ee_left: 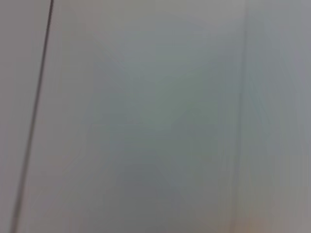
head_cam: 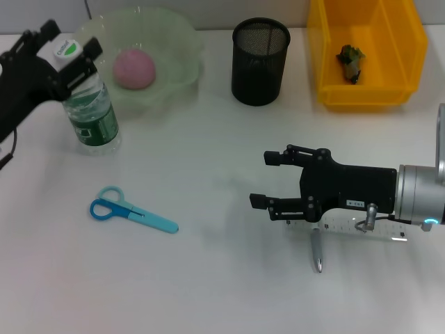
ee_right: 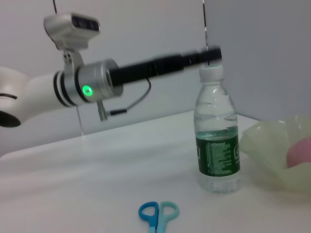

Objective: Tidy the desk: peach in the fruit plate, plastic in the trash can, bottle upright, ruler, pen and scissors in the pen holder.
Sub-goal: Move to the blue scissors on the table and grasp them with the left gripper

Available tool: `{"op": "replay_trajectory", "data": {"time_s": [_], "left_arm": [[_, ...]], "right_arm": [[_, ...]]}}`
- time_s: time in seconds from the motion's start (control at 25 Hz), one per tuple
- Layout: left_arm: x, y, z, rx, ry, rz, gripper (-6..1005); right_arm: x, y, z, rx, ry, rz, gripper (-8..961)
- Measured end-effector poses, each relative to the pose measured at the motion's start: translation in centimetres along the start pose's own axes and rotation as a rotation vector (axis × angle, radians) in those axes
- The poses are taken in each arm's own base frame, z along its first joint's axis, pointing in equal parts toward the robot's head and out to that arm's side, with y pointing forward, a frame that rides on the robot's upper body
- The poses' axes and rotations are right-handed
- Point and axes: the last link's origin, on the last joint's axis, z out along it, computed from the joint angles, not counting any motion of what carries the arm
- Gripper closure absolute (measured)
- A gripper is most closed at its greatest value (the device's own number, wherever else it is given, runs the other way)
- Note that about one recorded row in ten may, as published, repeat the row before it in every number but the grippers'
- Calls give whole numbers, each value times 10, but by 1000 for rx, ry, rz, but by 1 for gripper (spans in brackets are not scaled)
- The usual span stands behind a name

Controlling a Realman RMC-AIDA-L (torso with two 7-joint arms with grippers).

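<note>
Bright, even light; soft shadows; left wrist view wholly blurred.

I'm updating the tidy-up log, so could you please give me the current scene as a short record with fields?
peach: in the fruit plate
plastic: in the trash can
bottle: upright on the desk
left gripper: fingers either side of the bottle's cap
scissors: flat on desk
pen: on desk, partly under right arm
ruler: on desk, partly hidden
right gripper: open, above desk
pen holder: nothing seen inside
</note>
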Motion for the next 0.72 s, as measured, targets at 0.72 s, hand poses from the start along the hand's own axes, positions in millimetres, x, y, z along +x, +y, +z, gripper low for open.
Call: {"op": "replay_trajectory", "data": {"time_s": [0.72], "left_arm": [[49, 41, -16, -556, -14, -112, 172]], "right_arm": [[-4, -4, -1, 16, -18, -1, 122]]}}
